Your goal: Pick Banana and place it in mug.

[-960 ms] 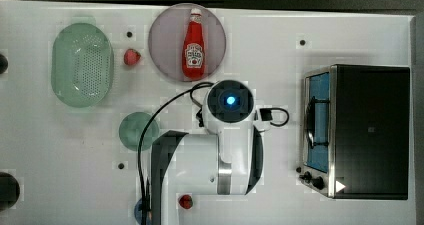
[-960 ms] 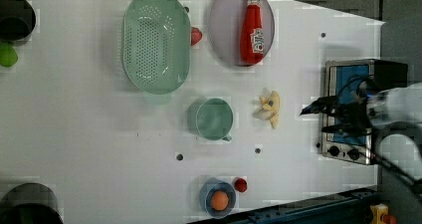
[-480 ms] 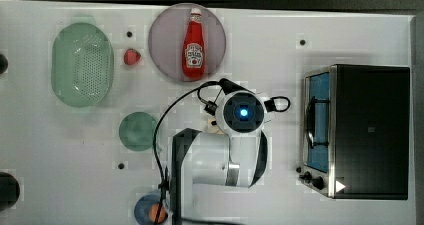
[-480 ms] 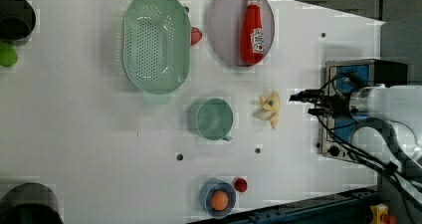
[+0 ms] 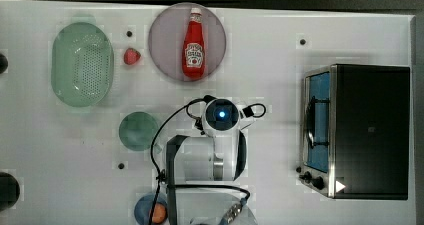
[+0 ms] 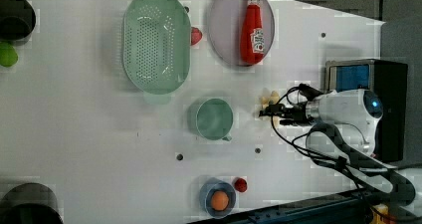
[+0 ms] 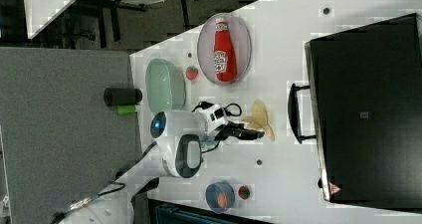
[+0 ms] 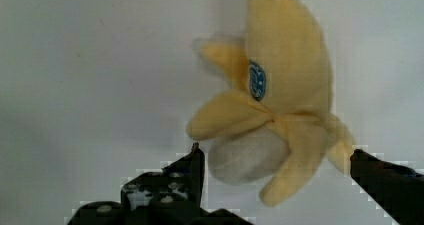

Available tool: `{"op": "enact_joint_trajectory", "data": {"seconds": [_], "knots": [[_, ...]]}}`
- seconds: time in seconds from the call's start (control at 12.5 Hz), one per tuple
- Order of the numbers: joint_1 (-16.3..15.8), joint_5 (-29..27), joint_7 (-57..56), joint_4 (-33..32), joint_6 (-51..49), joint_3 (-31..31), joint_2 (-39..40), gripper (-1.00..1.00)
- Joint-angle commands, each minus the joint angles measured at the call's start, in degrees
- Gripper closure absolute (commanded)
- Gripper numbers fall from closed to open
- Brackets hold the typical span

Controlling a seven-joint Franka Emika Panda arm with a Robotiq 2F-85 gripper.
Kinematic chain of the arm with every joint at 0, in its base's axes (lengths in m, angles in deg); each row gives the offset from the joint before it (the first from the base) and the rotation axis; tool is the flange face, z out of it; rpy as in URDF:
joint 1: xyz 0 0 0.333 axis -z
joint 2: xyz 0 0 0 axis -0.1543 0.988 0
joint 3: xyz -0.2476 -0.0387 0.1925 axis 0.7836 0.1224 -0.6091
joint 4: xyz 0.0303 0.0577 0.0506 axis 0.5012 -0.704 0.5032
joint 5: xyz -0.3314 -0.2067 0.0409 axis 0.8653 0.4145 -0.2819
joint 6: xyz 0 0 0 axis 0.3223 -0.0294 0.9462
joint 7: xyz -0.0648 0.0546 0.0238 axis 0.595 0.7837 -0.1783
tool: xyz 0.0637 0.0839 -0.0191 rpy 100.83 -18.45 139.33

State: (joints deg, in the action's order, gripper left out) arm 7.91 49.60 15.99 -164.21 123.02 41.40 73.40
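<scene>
The pale-yellow banana (image 8: 280, 100) lies on the white table (image 6: 74, 124), its peel flaps spread out. It also shows in the left view as the banana (image 6: 268, 97) and in the right view as the banana (image 7: 260, 118). My gripper (image 8: 275, 152) is open, with one black finger (image 8: 192, 175) on each side of the banana's lower end. The gripper (image 6: 264, 113) reaches in from the left view's right, just beside the fruit, and the gripper (image 7: 251, 133) shows in the right view too. The pale-green mug (image 6: 214, 118) stands upright and empty to the left view's left of the banana. In the top view the mug (image 5: 137, 131) sits beside the arm.
A ketchup bottle (image 6: 252, 30) lies on a round plate (image 6: 221, 25). The pale-green colander (image 6: 155, 42) has a strawberry (image 6: 196, 35) beside it. A blue bowl (image 6: 205, 200) holds an orange fruit, with a strawberry (image 6: 240, 185) next to it. The toaster oven (image 5: 367, 130) stands at the top view's right.
The arm has moved toward the left view's left, bringing the open gripper up to the banana. The banana and mug have not moved.
</scene>
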Motion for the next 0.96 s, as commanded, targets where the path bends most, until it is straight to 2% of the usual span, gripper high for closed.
{"op": "enact_joint_trajectory", "data": {"seconds": [0.08,0.16,0.24,0.48,0.56,0.8,0.96], "knots": [[0.87,-0.45,-1.82,0.64,3.90,-0.57,1.21,-0.95],[0.88,-0.46,-1.82,0.69,4.90,-0.58,1.49,-0.74],[0.88,-0.46,-1.84,0.64,6.83,-0.59,1.50,-0.32],[0.91,-0.46,-1.83,0.16,7.42,-0.64,1.44,0.30],[0.95,-0.46,-1.84,0.22,7.35,-0.64,0.35,0.37],[1.02,-0.46,-1.82,0.45,5.11,-0.62,-5.89,0.37],[1.00,-0.45,-1.82,2.57,-4.94,-0.63,-13.10,0.37]]}}
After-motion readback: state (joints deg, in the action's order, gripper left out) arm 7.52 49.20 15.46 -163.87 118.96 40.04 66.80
